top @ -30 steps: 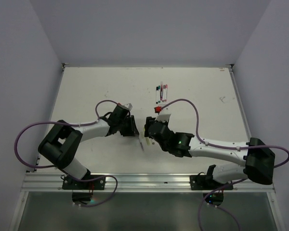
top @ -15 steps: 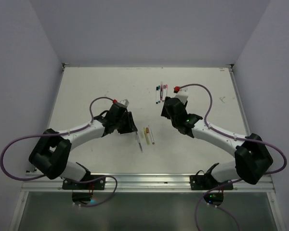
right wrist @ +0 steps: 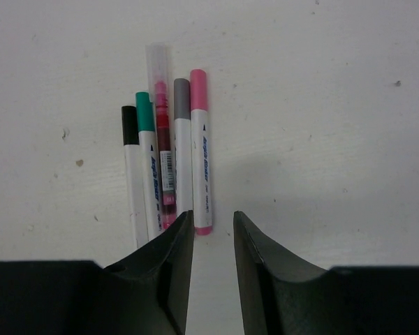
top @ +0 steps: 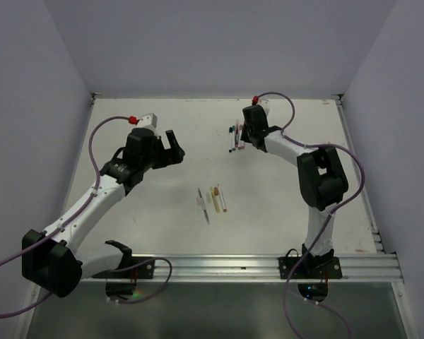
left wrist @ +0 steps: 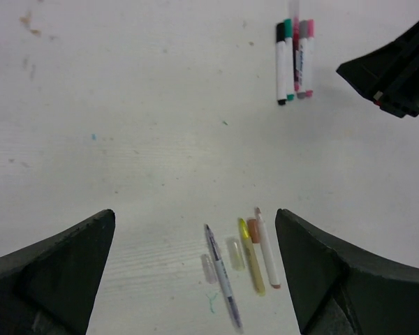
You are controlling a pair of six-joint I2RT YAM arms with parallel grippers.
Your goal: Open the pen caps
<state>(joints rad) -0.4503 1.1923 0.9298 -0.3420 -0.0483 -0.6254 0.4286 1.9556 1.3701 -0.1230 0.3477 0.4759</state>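
Top view: the right gripper is just beside the pens. The left gripper, spread wide and empty, is well apart from them.
Left wrist: the pens lie far ahead.
Right wrist: the fingers, narrowly parted and holding nothing, point along the pens, with the caps at the far ends.

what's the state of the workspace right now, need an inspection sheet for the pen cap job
surface: white tabletop, small brown stains, green scribble
job's things: row of five slim pens, caps on: black plastic cap, green cap, clear cap, grey cap, pink cap; three nearer pens look uncapped, loose clear caps beside them
clutter: nothing seen
grippers: left gripper wide open, empty; right gripper jaws narrowly apart, empty, by the pink-capped pen's end
cables: purple cables loop off both arms
surroundings: pale walls, metal rail
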